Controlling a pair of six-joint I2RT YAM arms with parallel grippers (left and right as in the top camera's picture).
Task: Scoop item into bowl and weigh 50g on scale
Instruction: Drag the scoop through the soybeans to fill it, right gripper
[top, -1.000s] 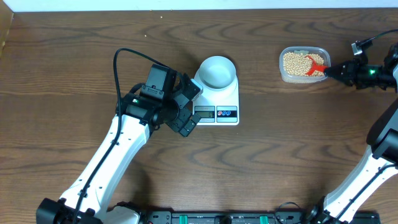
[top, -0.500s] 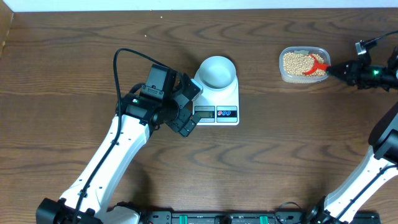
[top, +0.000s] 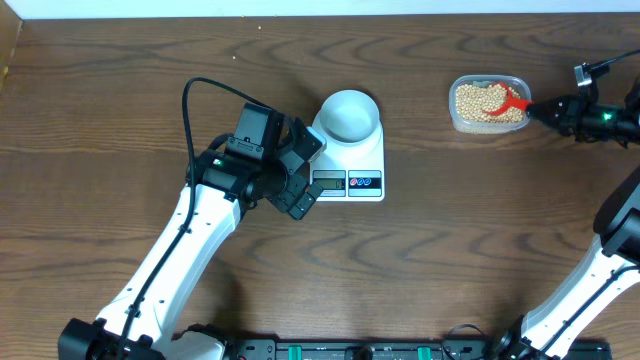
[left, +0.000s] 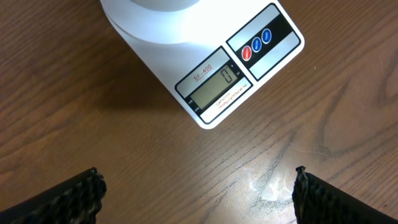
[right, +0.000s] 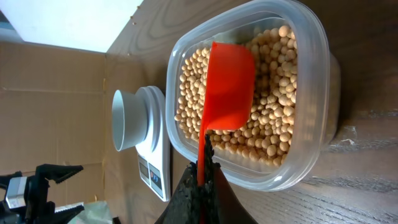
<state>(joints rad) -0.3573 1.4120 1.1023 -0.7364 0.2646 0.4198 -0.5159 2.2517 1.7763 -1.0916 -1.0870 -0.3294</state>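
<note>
Tan beans (top: 480, 100) fill a clear plastic tub (top: 455, 120) at the back right. My right gripper (top: 540, 112) is shut on the handle of a red scoop (top: 508, 98). In the right wrist view the scoop (right: 229, 87) lies over the beans (right: 277, 118), its handle pinched in the gripper (right: 203, 168). The pale bowl (top: 349, 114) stands on the white scale (top: 365, 160), and nothing shows inside it. My left gripper (top: 308, 172) hovers open at the scale's left front corner. Its wrist view shows the scale (left: 236, 74) reading 0 and the open gripper (left: 198, 180) over bare wood.
A black cable (top: 195, 95) loops over the left arm. A cardboard wall (right: 56, 93) stands beyond the scale in the right wrist view. A black rail (top: 350, 350) runs along the table's front edge.
The red scoop has shifted slightly toward the far side of the tub, and the right gripper moved a little with it. The left arm has not moved.
</note>
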